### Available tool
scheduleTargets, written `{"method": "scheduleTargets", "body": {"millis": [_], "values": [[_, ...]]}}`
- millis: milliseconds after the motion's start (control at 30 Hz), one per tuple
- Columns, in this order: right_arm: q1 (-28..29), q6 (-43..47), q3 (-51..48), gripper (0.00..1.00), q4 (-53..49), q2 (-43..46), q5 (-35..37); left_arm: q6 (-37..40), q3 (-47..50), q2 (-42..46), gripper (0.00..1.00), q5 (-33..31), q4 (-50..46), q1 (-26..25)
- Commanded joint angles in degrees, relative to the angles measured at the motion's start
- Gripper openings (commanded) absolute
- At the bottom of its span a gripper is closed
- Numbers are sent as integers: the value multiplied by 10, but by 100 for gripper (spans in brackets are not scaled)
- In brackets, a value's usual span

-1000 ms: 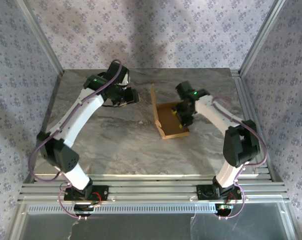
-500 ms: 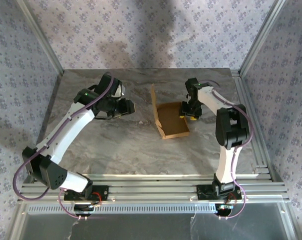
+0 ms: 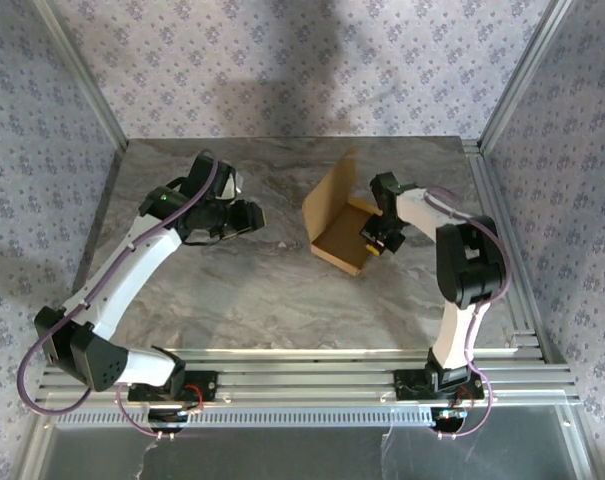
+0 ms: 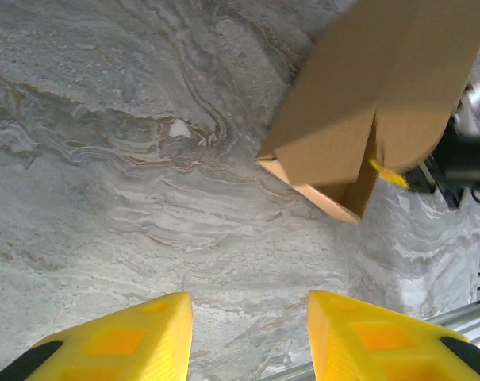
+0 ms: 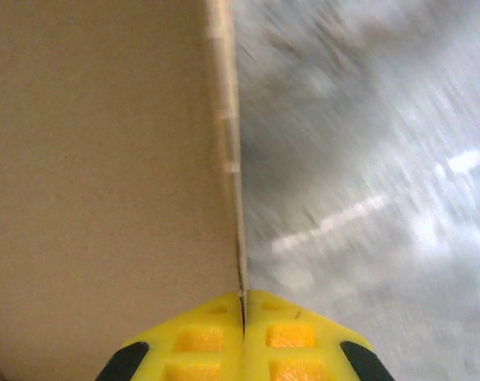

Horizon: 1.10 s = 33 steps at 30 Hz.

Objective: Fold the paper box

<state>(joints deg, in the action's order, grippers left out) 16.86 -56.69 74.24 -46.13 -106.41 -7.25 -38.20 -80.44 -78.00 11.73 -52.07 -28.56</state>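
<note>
Hovering over the left half of the marble-pattern tabletop (image 3: 232, 290), my left gripper (image 3: 244, 215) (image 4: 247, 305) has its jaws parted with nothing between them. It points toward the paper box (image 3: 337, 225) (image 4: 366, 103) (image 5: 105, 159) but stands well apart from it. I judge this a standby position, ready to press a flap once the work is steadied. The box sits right of centre on the table, between my two arms. It is plain tan cardboard, unmarked and only partly formed: a shallow tray with low walls and one large flap standing up, tilted, on its far left side. I cannot tell whether the base lies flat on the surface. At the box's right side, my right gripper (image 3: 374, 240) (image 5: 242, 305) is clenched on the thin edge of a cardboard wall, and the wrist view shows that edge running straight into the seam between the pads. I judge this pinch serves to anchor and steer the box for the next crease. The folding is incomplete.
</note>
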Motion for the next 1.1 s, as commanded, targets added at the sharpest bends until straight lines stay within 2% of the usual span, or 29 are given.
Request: {"method": "scheduleTargets", "body": {"millis": [0,133,200,300,400,500,533,600,700,733,800,867,1000,1067], "values": [[58,-296,-44,0,3,67,22,17,14,11,41,23,24,19],[136,-466,-73,0,20,77,18,36,32,-5,40,35,55,40],[164,-494,-64,25,38,64,6,55,33,-20,40,40,68,45],[172,-466,-29,50,23,53,-17,90,21,-48,39,41,75,47],[164,-413,-29,63,-5,86,2,124,4,-65,40,37,78,47],[136,-275,-27,68,-25,153,64,148,-6,-66,44,38,80,47],[121,-186,-25,69,-6,175,85,154,-9,-66,45,41,78,47],[79,42,-21,71,55,214,80,169,-17,-70,47,56,72,44],[6,321,14,76,75,228,13,199,-26,-83,49,67,55,28],[-16,374,30,78,62,219,3,208,-26,-88,50,67,52,20],[-68,479,61,78,47,187,-76,218,-26,-105,50,50,41,3],[-92,542,96,77,30,144,-124,219,-26,-122,50,25,32,-8],[-84,620,160,76,9,74,-178,206,-21,-141,50,-35,29,-18],[-66,647,198,76,-12,45,-177,202,-22,-145,51,-49,33,-20]]}}
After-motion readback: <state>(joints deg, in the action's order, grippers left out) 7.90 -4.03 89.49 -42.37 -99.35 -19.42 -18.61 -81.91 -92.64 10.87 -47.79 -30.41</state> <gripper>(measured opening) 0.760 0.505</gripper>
